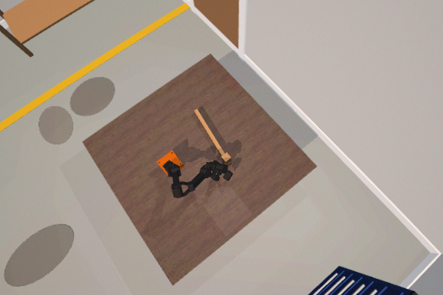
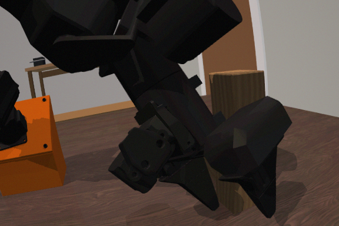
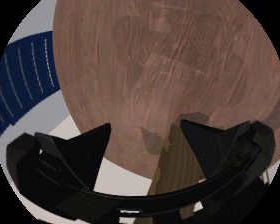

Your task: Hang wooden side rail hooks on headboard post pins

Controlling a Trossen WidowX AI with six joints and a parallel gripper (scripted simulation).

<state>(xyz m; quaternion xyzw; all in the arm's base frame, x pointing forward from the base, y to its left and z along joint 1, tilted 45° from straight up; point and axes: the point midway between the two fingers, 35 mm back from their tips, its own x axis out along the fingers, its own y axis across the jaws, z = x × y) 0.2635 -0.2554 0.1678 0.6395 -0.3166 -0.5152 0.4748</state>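
On table — one rail, one post.

Landmark = post, upright on the tabletop. Top view: rail runs up & L from post, near end at post; hook/pin seating n/v. Arm's base block on tabletop, well L of post; arm loops below, betw. block & post. Gripper just below post; ext. view, it's in front of post. Bench far upper L of post, off tabletop; door above post, top view, & behind it, ext. view. Slatted unit far lower R of post, top view.
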